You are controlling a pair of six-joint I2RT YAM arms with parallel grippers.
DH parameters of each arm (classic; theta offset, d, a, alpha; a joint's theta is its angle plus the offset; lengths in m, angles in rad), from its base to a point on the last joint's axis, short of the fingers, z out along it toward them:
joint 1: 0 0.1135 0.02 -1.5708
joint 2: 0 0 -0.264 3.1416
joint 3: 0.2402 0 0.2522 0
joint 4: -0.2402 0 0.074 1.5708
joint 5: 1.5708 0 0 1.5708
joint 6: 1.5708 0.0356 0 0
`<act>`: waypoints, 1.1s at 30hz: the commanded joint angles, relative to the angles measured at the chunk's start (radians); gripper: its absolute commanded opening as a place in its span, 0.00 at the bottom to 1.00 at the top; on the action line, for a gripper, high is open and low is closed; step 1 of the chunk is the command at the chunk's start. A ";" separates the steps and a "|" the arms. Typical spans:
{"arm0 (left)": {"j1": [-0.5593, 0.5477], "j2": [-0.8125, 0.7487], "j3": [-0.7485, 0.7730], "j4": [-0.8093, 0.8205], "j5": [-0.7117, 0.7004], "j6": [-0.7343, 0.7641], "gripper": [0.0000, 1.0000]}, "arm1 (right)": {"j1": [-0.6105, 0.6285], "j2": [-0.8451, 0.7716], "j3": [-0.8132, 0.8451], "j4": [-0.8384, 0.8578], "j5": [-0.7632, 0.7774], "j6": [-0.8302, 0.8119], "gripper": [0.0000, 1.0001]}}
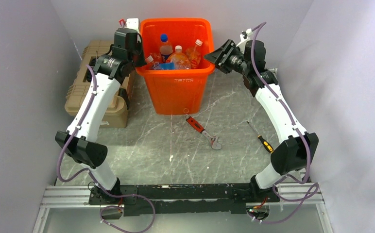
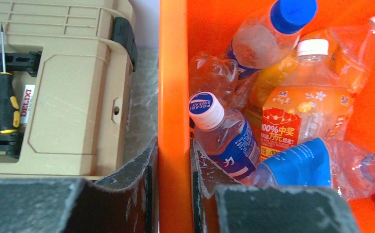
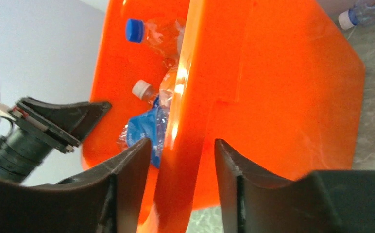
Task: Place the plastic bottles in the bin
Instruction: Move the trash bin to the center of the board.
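Left arm [image 1: 91, 104], right arm [image 1: 278, 109] stretched forward, elbows near bases, wrists turned inward. Left gripper [image 2: 174, 145] pinched on bin [image 1: 176, 87] wall. Right gripper [image 3: 181, 143] straddles opposite wall, jaws slightly parted.

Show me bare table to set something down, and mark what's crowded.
Bare: the marble table between the left arm and the wrench; the strip between wrench and screwdriver; the near stretch toward the base rail. Crowded: the bin, packed with bottles, left gripper and right gripper astride its walls.

Grey marbled table [image 1: 151, 145] carries bin [image 1: 177, 85], toolbox [image 1: 77, 97], wrench [image 1: 202, 131], screwdriver [image 1: 262, 139], bottle [image 3: 365, 14].
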 commanded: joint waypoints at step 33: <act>0.016 -0.227 -0.087 0.102 -0.291 0.337 0.00 | -0.146 0.331 -0.264 0.559 0.316 0.286 0.96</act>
